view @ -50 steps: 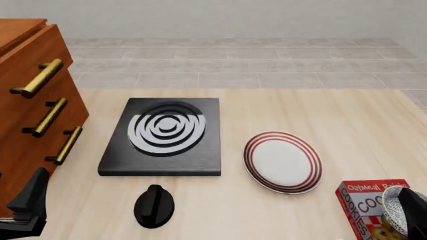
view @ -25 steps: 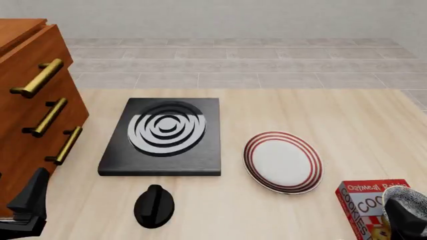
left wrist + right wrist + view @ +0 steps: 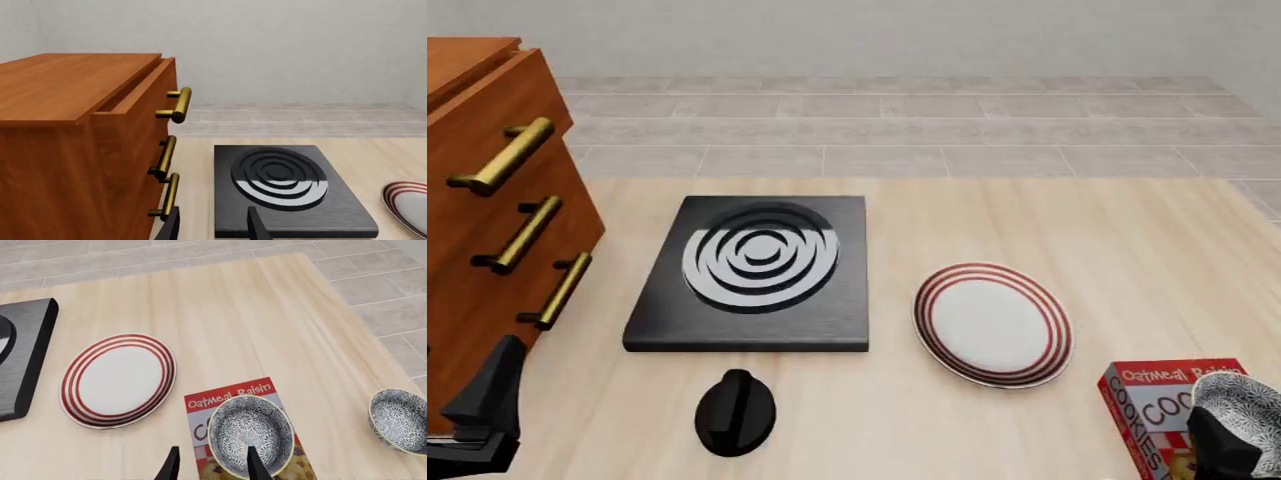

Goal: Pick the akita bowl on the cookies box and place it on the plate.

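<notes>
The small round akita bowl (image 3: 251,434) with its black-and-white speckled inside sat on the red rectangular cookies box (image 3: 230,402), down at the near right corner of the pale wooden table (image 3: 1121,250). Just above it hung the right gripper (image 3: 211,462), fingers parted, one over the bowl's rim and one beside the box, gripping nothing. The round white plate (image 3: 993,324) with red rings lay near the box, toward the table's middle. A second speckled bowl (image 3: 400,420) stood on the table beside the box. The left gripper (image 3: 212,225) hovered released by the wooden drawer cabinet (image 3: 80,145), before the black square stove (image 3: 288,187).
</notes>
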